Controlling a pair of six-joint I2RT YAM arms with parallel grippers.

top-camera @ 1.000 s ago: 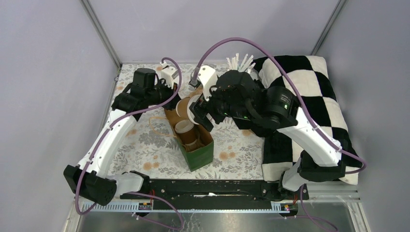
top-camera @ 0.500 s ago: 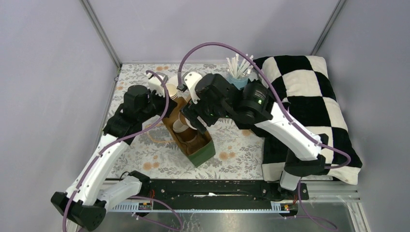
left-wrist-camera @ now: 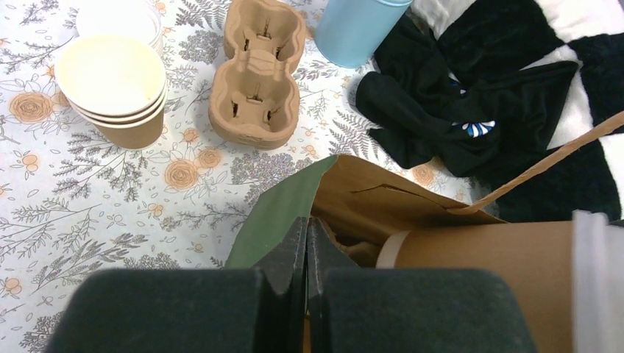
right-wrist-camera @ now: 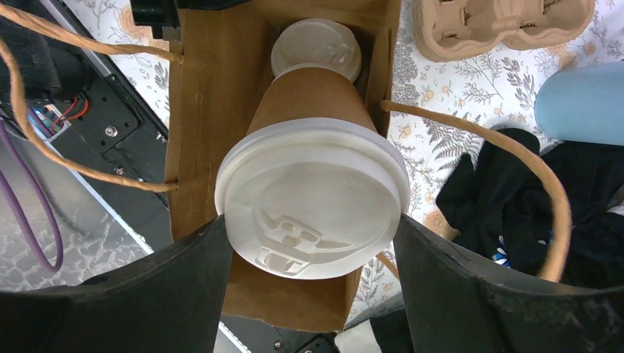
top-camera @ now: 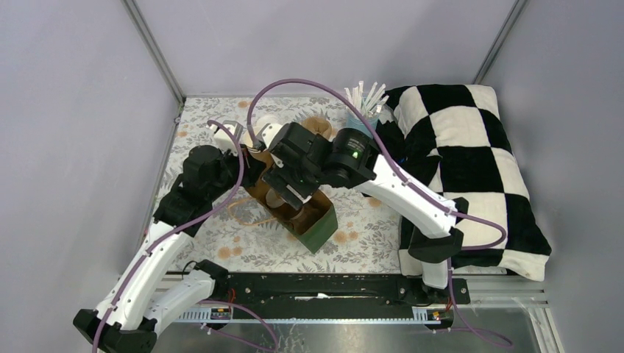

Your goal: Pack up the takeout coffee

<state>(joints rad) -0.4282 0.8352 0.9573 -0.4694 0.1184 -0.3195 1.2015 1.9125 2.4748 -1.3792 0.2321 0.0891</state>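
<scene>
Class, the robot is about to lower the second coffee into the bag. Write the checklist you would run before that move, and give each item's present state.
1. Right gripper has a finger on each side of the held cup: ok.
2. Its lid looks seated all round: ok.
3. Left gripper is shut on the rim of the bag, holding the mouth open: ok.
4. First cup is in the bag with its lid on: ok.
5. Free floor beside it is hidden under the held cup: cannot tell.
6. Paper handles lie outside the mouth: ok.
</scene>
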